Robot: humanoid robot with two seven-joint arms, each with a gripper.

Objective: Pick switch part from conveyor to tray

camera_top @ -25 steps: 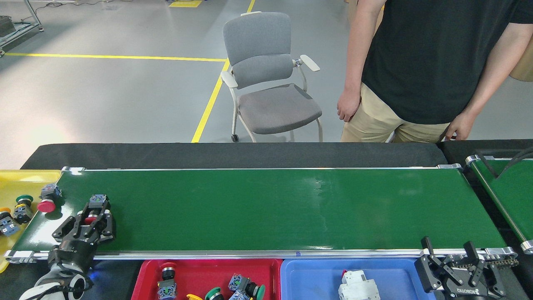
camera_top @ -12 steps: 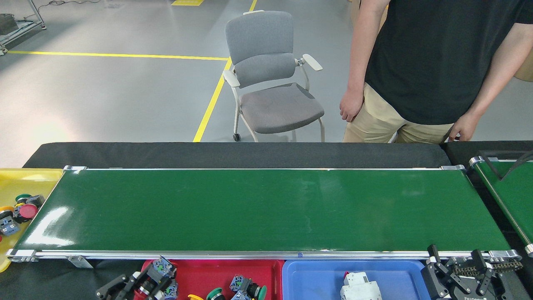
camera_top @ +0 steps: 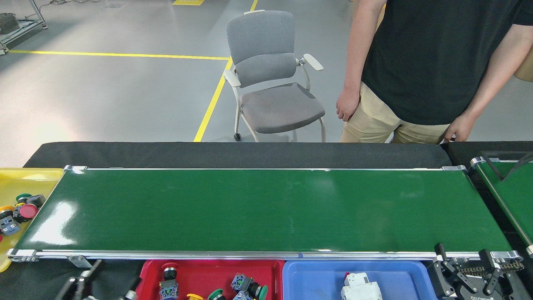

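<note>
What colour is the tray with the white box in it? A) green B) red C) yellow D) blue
D: the white box sits in the blue tray, right of the red tray, which holds button switches.

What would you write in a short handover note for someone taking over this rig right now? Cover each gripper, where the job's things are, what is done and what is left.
Left gripper: low at the bottom edge beside the red tray, only partly in view, but open.
Right gripper: open and empty, at the near right corner of the conveyor.
The belt carries no switch parts.
Done: switch parts lie in the red tray; more sit in the yellow tray at the belt's left end. A white part lies in the blue tray.
Left: wait for the next part on the belt. A person stands behind the table.
</note>
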